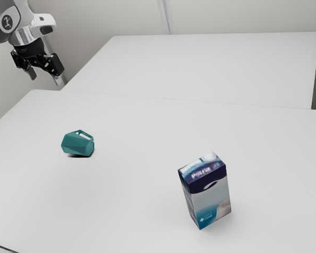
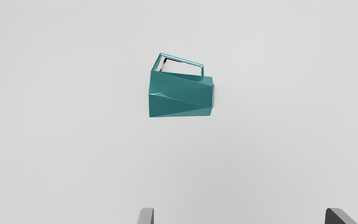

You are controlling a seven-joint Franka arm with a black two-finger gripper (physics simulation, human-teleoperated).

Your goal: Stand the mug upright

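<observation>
One teal faceted mug [image 1: 77, 145] lies on its side, exterior view's centre-left; black two-finger gripper [image 1: 46, 78], upper left, jaws spread, empty; step, presumably approach; next move needs lowering to grip the mug.

The white arm [image 1: 25, 20] has a round dark emblem [image 1: 7, 21] and black hand [image 1: 45, 74].

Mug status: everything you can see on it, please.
The mug is teal, faceted, slightly shiny, wider at one end, with an angular open-loop handle. Its material is unclear. It lies on its side on the table, toward the exterior view's left from the carton. The open gripper is clear of it.
</observation>
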